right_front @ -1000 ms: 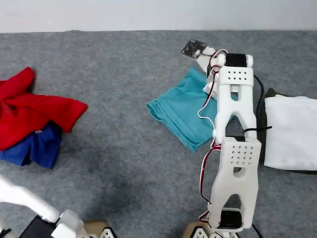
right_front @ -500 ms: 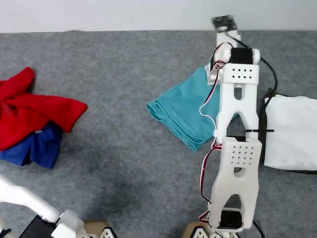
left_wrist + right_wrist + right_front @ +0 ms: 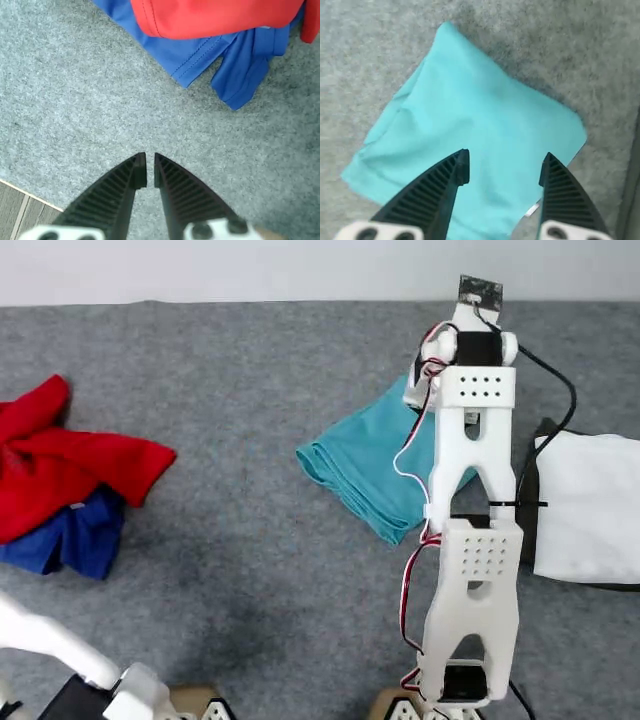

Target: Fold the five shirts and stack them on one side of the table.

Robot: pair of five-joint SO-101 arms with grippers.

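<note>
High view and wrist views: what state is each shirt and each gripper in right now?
teal shirt: folded, lying flat
red shirt: crumpled in a heap
blue shirt: unfolded, partly under the red shirt
white shirt: folded, top of the side stack
dark shirt: beneath the white shirt, edge showing
left gripper: shut, empty
right gripper: open, empty, above the teal shirt

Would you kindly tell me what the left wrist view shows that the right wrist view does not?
Left wrist view: a red shirt lying over a blue shirt, and the left gripper shut over bare grey mat. Right wrist view: a teal shirt lying flat, with the right gripper open over it. Shared: the grey mat beneath the shirts.
</note>
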